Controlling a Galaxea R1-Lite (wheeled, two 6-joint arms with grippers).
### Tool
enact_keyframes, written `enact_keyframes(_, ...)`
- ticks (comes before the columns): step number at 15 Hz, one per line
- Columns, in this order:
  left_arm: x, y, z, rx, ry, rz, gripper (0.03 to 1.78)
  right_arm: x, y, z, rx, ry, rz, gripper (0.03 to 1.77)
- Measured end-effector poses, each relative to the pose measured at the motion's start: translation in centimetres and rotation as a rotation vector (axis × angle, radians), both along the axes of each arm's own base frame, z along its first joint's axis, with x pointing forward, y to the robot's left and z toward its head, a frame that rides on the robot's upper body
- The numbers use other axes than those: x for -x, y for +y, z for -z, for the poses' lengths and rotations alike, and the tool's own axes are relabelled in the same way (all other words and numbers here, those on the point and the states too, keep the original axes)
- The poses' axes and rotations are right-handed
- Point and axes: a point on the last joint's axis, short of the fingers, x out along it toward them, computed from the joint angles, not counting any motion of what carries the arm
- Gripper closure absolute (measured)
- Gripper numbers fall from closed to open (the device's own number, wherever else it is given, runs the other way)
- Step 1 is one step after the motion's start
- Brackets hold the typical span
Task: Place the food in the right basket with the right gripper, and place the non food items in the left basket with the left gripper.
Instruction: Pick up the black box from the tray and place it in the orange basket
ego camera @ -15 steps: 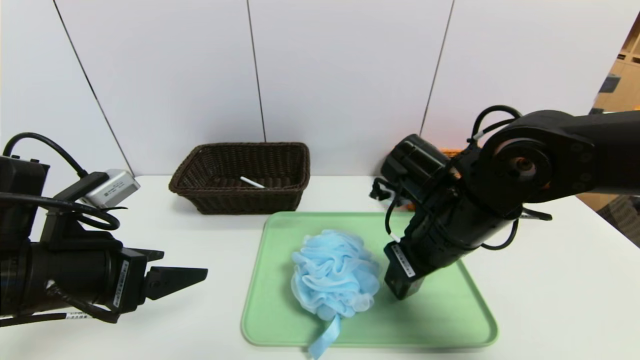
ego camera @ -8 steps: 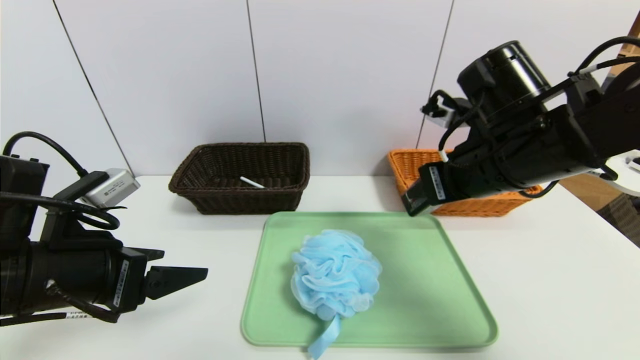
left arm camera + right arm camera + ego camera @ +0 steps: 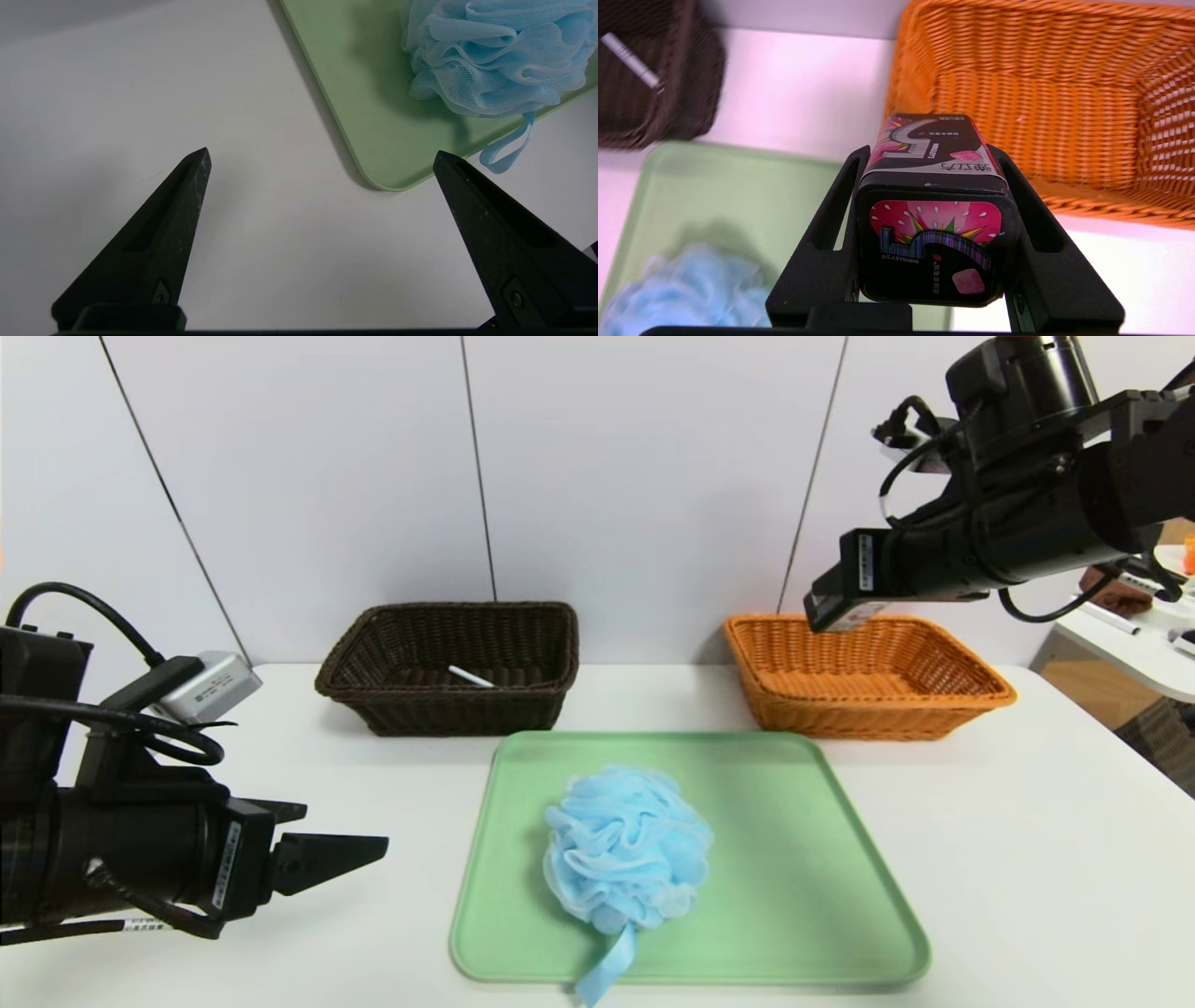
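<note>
Left claw [image 3: 341,854] hangs over the bench's [image 3: 1027,859] near left part, fingers spread wide, nothing between them. In its wrist view the two fingertips [image 3: 198,161] frame bare bench and the near left corner of the tray [image 3: 373,140].

Green tray sits at the bench's near centre edge. One blue loofah [image 3: 625,845] lies on it, left of the tray's middle; its ribbon loop [image 3: 602,971] trails over the tray's near rim onto the bench.

Right claw [image 3: 840,607] is raised high, above the near left rim of the orange basket [image 3: 868,677], not touching it. It grips a gum tin [image 3: 931,186], black with pink strawberry print, clamped between both fingers with the lid end toward the wrist camera. The tin is in the air, over the rim, not yet inside the basket.

Far side, near the wall: brown basket [image 3: 453,663] at the far left centre, holding a thin white stick [image 3: 470,677]. Orange basket at the far right; its visible floor shows nothing inside.
</note>
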Motion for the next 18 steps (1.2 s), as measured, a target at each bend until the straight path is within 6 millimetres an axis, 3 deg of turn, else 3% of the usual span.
enact_keyframes(6,0.0,0.0,0.0,0.007,0.007,-0.006,0.12,-6.3,-3.0,3.4,0.01,0.058,0.131,1.0)
enact_keyframes(12,0.1,0.0,0.6,0.003,0.026,-0.009,0.12,-11.6,-5.4,8.4,0.021,0.11,0.209,1.0)
enact_keyframes(18,0.3,0.1,1.0,-0.001,0.045,-0.012,0.12,-13.7,-6.1,12.7,0.03,0.198,0.22,1.0)
